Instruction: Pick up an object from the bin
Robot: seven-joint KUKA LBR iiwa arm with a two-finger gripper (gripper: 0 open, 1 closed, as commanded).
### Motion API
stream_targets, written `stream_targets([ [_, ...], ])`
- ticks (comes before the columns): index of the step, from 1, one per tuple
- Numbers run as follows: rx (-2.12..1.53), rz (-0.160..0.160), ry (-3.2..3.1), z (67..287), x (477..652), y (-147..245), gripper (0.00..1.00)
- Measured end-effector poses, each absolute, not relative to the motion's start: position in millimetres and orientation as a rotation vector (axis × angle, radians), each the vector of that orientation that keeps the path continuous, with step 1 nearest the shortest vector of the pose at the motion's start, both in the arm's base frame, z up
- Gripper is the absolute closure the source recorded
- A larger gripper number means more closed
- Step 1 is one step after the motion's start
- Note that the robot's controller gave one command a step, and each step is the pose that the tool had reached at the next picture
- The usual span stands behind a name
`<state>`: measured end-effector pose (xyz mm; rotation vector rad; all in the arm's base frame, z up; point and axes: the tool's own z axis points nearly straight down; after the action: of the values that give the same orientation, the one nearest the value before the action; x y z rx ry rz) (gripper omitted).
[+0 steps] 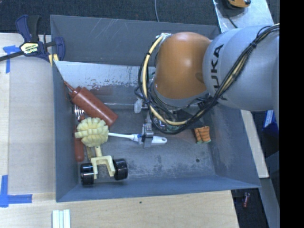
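Observation:
My gripper (pixel 147 136) hangs under the orange dome, low near the middle of the bin floor. Its tip is down at the thin white handle of a brush (pixel 121 136), which lies flat and runs left to right. The brush's pale yellow bristly head (pixel 93 131) is at the left end, and the handle's other end sticks out to the right of the gripper. A small orange block (pixel 202 134) lies on the floor to the right, apart from the gripper.
Along the left wall lie a red-brown handled utensil (pixel 93 104) with metal wire loops (pixel 78 112) and a cream axle with two black wheels (pixel 103 168). The arm and its cables cover the bin's right and back.

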<state>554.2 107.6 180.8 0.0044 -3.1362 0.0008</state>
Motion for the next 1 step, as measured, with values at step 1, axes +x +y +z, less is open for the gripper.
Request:
stream_targets([
  [1, -0.001, -0.001, -3.145, 185.8, 556.0, 106.9, 0.0],
])
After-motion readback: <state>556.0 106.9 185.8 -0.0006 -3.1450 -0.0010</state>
